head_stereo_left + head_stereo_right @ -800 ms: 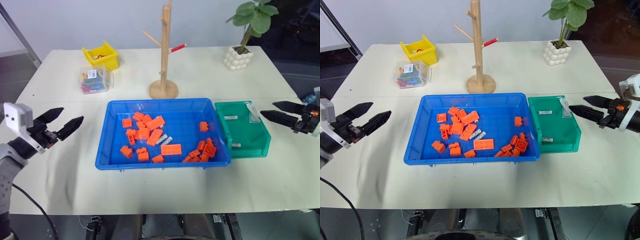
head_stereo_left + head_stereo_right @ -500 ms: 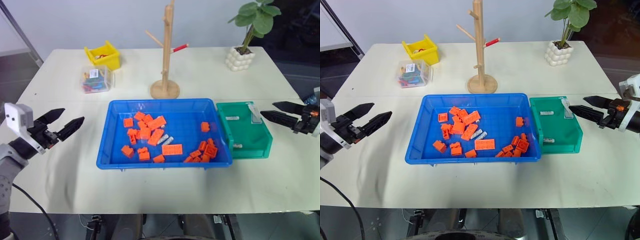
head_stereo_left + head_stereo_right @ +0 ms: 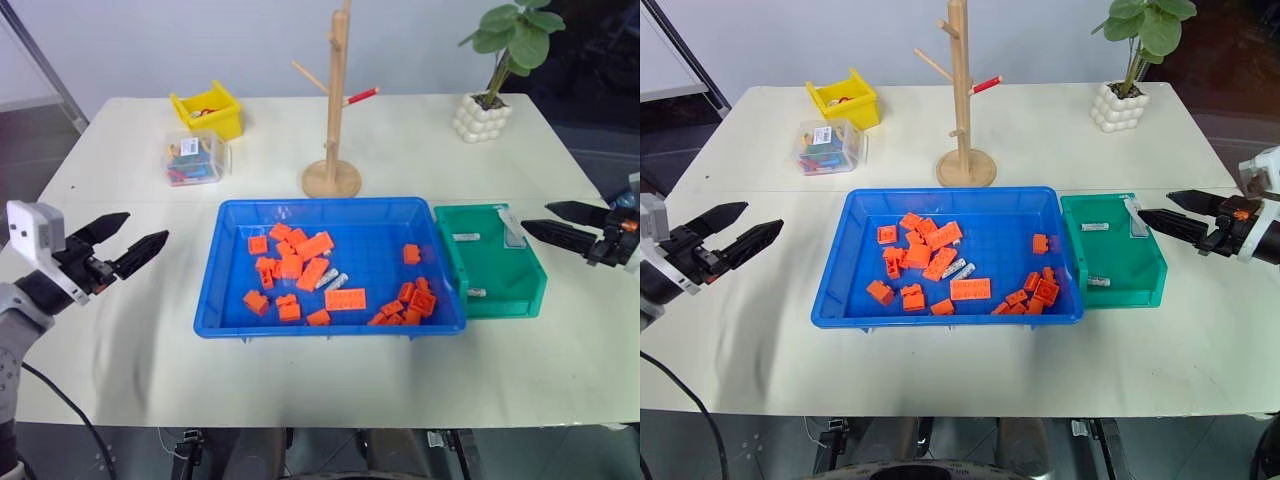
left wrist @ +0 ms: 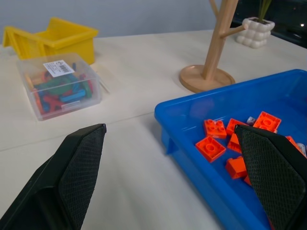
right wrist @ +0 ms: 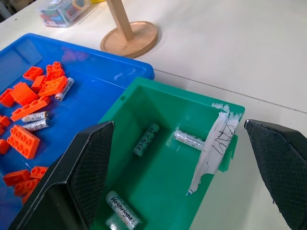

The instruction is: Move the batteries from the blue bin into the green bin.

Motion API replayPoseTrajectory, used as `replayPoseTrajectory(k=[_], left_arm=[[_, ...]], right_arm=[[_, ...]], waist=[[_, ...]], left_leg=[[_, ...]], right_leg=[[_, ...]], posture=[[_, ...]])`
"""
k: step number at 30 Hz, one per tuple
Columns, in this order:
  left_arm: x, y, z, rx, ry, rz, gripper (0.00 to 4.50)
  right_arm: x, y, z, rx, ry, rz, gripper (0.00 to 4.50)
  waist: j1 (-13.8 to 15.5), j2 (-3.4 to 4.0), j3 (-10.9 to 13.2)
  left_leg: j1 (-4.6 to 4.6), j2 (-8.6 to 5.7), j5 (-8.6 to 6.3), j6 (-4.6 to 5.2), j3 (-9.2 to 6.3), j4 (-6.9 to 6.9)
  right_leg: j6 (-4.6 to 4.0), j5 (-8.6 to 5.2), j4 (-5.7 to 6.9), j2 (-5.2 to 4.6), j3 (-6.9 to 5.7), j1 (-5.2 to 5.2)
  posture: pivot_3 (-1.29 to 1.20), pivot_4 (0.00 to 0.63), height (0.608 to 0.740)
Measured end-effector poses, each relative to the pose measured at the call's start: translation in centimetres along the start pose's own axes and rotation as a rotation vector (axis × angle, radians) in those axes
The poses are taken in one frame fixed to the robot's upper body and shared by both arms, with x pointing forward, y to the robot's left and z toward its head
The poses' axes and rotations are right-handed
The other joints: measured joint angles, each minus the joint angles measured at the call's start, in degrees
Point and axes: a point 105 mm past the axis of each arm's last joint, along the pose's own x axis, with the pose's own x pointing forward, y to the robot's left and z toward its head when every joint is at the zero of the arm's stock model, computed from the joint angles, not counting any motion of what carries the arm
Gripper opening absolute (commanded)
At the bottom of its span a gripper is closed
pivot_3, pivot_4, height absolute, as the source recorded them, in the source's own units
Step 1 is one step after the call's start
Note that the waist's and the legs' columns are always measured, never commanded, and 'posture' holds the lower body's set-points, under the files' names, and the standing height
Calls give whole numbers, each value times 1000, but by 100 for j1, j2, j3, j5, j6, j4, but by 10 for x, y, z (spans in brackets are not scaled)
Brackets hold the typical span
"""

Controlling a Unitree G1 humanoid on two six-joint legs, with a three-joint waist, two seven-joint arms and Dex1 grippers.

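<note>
Batteries (image 5: 146, 139) in green bin (image 5: 158, 187); one label reads "Heibright".

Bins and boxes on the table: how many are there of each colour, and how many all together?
Blue bin: 1
Green bin: 1
Yellow bin: 1
Clear box: 1
Total: 4

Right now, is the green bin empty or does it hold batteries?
Not empty. The green bin holds several batteries lying flat on its floor.
</note>
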Motion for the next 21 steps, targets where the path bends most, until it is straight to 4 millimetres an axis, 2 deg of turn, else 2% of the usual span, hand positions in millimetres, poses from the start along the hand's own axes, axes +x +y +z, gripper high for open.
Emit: replayPoseTrajectory(k=[12, 17, 21], left_arm=[[2, -3, 1, -1, -1, -30, 4500], [10, -9, 17, 36, 10, -110, 4500], [21, -27, 27, 51, 48, -262, 4500]], right_arm=[[5, -1, 1, -8, 3, -11, 4465], [12, 6, 20, -64, -26, 15, 4465], [21, 21, 32, -120, -30, 69, 4465]], waist=[[1, 0, 0], [-3, 0, 0], [-6, 0, 0]], left_leg=[[-2, 0, 0, 0, 0, 0], [-3, 1, 0, 0, 0, 1], [-20, 0, 0, 0, 0, 2]], right_leg=[[0, 0, 0, 0, 0, -1], [0, 0, 1, 1, 0, -4], [0, 1, 2, 2, 0, -19]], posture=[[0, 150, 740], [0, 150, 740], [0, 150, 740]])
